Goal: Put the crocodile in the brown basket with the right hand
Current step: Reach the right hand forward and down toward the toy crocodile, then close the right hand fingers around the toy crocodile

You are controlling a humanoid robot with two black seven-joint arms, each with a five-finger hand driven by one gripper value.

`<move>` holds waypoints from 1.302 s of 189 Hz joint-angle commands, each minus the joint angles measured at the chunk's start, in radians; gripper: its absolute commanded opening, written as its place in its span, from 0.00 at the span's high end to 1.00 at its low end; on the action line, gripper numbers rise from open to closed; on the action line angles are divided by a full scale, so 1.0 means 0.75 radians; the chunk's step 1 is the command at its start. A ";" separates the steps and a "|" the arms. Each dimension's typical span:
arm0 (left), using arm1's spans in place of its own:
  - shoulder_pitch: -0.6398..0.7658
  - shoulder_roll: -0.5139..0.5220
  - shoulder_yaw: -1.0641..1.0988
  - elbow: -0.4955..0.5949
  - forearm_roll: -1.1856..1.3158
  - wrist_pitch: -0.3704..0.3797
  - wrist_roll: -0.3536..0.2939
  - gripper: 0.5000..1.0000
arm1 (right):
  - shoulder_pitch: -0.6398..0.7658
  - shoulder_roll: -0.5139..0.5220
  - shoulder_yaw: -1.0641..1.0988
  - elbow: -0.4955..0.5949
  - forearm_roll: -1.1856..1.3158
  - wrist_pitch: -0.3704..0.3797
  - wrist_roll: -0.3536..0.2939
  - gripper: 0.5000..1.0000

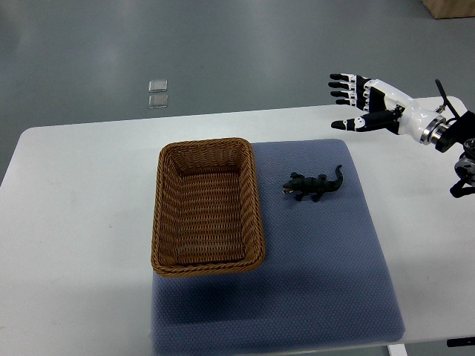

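The right hand (360,100) hovers with fingers spread, holding nothing, above the desk's (82,215) far right edge, well apart from the crocodile (313,185). The crocodile lies on the blue mat (326,274), just beside the empty brown basket (208,205). Grasp, carry and release all seem left to do. The right forearm is cut off at the picture's edge; no left arm shows.
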 commanded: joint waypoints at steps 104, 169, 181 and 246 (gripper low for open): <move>-0.001 0.000 0.000 0.000 0.000 0.000 0.000 0.00 | 0.389 -0.090 -0.924 0.102 -0.590 -0.446 0.215 0.15; 0.001 0.000 0.000 0.000 0.000 0.000 0.000 0.00 | 0.407 -0.043 -1.051 0.124 -0.774 -0.640 0.215 0.15; 0.001 0.000 0.002 0.000 0.000 0.000 0.000 0.00 | 0.409 -0.041 -1.051 0.128 -0.803 -0.662 0.215 0.15; -0.001 0.000 0.000 0.000 0.000 0.000 0.000 0.00 | 0.425 -0.012 -1.117 0.165 -0.956 -0.777 0.215 0.16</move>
